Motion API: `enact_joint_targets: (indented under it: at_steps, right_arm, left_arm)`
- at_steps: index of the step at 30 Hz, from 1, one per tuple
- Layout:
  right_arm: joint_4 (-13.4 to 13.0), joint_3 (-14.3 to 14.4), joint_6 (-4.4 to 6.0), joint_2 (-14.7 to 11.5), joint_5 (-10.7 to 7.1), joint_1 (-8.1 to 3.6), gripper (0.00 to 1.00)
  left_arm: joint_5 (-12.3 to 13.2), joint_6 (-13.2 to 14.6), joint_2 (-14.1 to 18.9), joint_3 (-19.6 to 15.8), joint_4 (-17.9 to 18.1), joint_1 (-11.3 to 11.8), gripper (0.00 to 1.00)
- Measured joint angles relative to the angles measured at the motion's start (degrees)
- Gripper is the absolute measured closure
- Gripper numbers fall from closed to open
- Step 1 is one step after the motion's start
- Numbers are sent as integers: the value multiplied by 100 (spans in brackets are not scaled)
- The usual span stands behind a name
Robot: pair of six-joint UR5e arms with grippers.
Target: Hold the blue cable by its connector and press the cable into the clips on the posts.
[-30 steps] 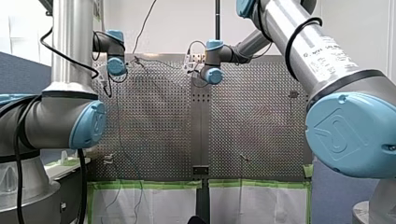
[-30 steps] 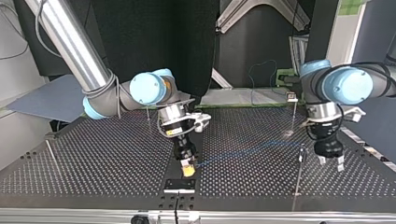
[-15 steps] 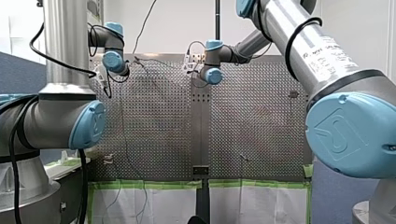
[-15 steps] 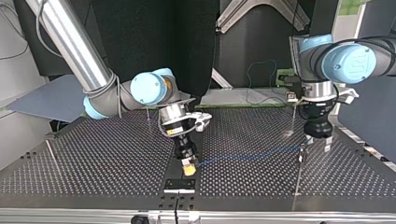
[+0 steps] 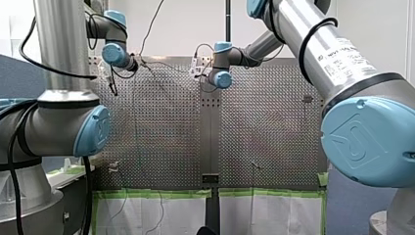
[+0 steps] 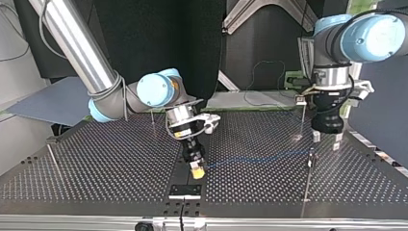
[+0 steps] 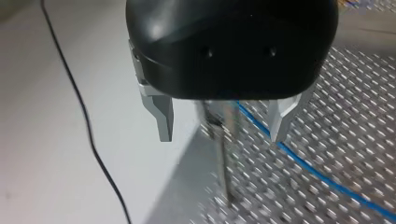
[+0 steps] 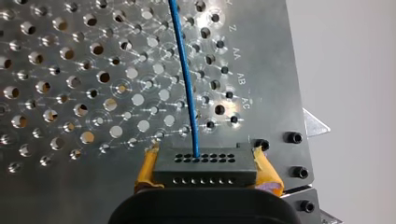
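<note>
The thin blue cable [image 6: 255, 158] runs low over the perforated table from the dark connector [image 8: 205, 165] toward a tall post [image 6: 308, 175] at the top view's right. My right gripper [image 6: 195, 168] points down at the table's near edge, its yellow pads [image 8: 147, 168] shut on the connector, and the cable [image 8: 184, 70] leads straight out ahead of it. My left gripper [image 6: 326, 139] hangs open above that post's top. In the left wrist view a post [image 7: 224, 154] stands between its metal fingers [image 7: 163, 119], and the cable [image 7: 317, 172] passes beside and under it.
More thin posts stand on the table: one with a clip [image 6: 302, 113] behind my left gripper, one [image 6: 152, 118] behind my right arm, one [image 6: 54, 161] at the top view's left. A black plate [image 6: 184, 191] sits at the near edge. A loose black wire [image 7: 88, 126] lies beside the table.
My left gripper has risen and moved back toward the top view's far side, from beside the tall post to above it. My right gripper, still holding the connector, has shifted slightly.
</note>
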Motion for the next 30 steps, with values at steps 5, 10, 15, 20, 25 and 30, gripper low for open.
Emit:
enact_joint_targets:
  at_steps: [5, 10, 15, 20, 25, 30]
  right_arm:
    - [32, 1, -10, 2, 5, 12, 100]
    - [43, 1, -12, 5, 6, 19, 100]
    - [51, 0, -12, 9, 6, 21, 100]
    - [53, 1, -12, 11, 6, 22, 100]
    - [53, 1, -12, 11, 11, 22, 100]
    - [53, 1, -12, 14, 15, 16, 100]
  left_arm:
    - [126, 9, 218, 0, 40, -10, 0]
    - [165, 27, 287, -2, 32, -35, 0]
    - [171, 142, 277, -2, -8, -58, 0]
    - [120, 338, 269, -2, -132, -86, 0]
    - [-52, 564, 256, 0, -294, -131, 0]
    - [-119, 746, 227, 22, -336, -173, 0]
